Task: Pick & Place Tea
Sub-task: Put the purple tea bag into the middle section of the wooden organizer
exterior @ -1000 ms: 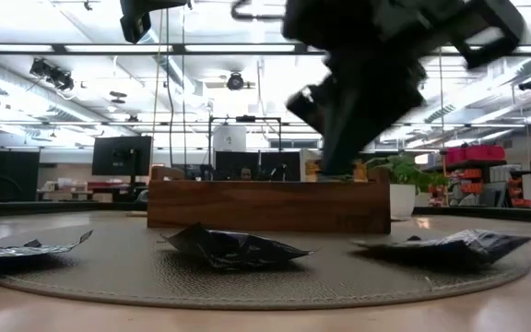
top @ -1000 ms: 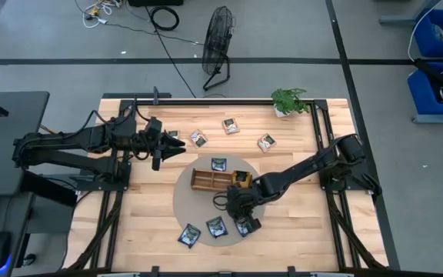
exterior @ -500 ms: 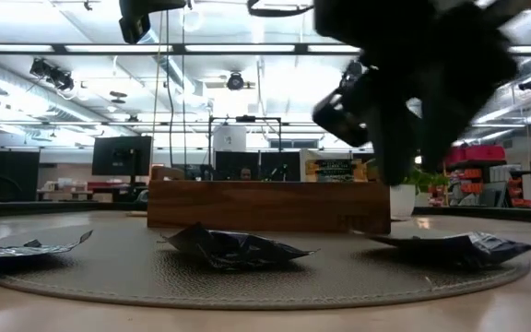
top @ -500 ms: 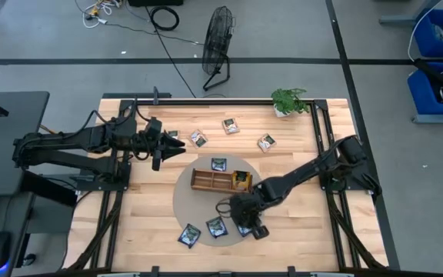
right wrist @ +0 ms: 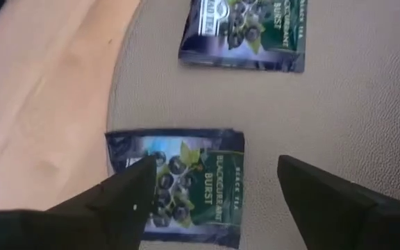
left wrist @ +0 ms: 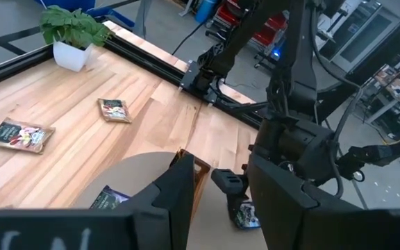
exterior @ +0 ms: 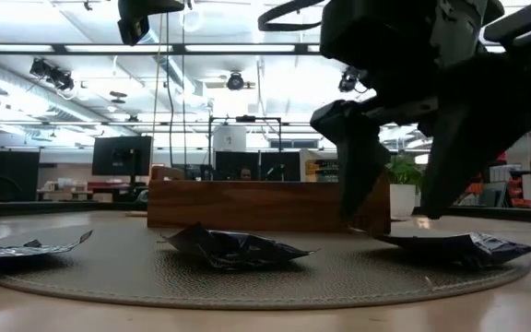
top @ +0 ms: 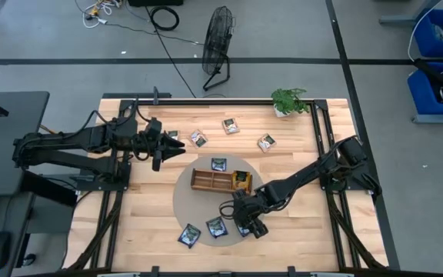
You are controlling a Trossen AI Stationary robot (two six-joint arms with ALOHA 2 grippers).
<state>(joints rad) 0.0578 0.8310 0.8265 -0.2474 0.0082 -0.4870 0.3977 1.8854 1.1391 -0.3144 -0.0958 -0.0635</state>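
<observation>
A dark blue tea packet [right wrist: 186, 187] lies flat on the round grey mat [top: 198, 201], near its near edge. My right gripper [right wrist: 214, 170] hovers open just above it, one finger on each side [exterior: 408, 184]. A second blue packet [right wrist: 245, 35] lies beside it, and a third [top: 189, 235] sits at the mat's edge. The wooden tray [top: 215, 180] stands on the mat with one packet [top: 241, 179] in its right end. My left gripper [top: 168, 146] waits open over the table's far left with nothing between its fingers [left wrist: 221, 208].
More tea packets lie on the bare wood at the far side [top: 198, 138] [top: 230, 125] [top: 266, 142], and one [top: 219, 163] lies on the mat behind the tray. A potted plant [top: 289, 100] stands at the far right corner. Black rails run along the table's sides.
My right gripper has moved from the tray's right end toward the table's near edge and down, until it hangs over the blue packet. Its fingers have opened wide on the way. The packet in the tray stays where it was.
</observation>
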